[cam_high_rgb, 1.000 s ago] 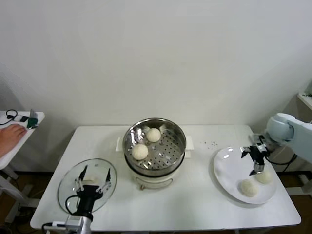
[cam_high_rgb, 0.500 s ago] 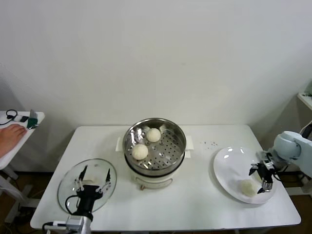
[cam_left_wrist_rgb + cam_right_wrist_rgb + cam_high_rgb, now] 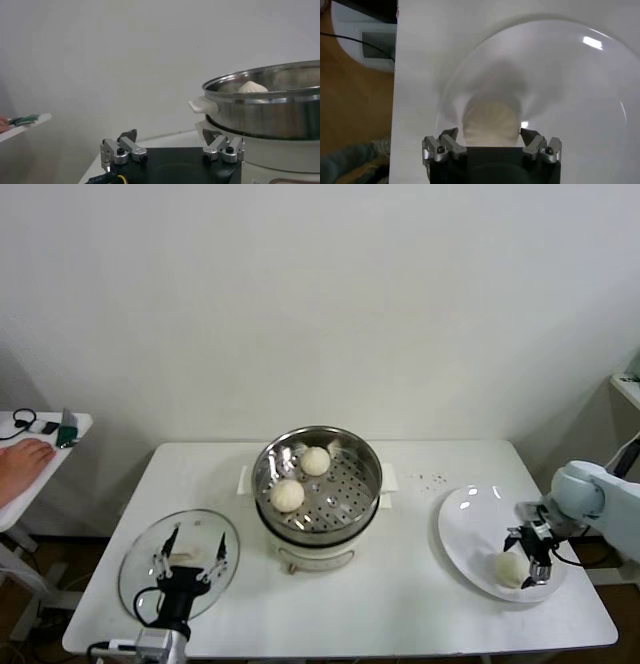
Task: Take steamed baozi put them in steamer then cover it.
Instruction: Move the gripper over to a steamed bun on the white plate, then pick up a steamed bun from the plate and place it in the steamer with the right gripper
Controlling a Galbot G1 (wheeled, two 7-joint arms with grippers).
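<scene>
Steamer (image 3: 318, 484) (two baozi (image 3: 287, 495) inside), uncovered

My right gripper (image 3: 533, 556) is low at far right, wrist bent down, fingers spread wide. My left gripper (image 3: 189, 559) sits parked near-left, fingers apart.

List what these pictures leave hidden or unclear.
- Fourth baozi: head view shows two in the steamer and one on the plate; the right gripper may cover another.
- Right wrist view: fingertip contact with that baozi is unclear.
- Cover: its knob sits behind the left gripper.
</scene>
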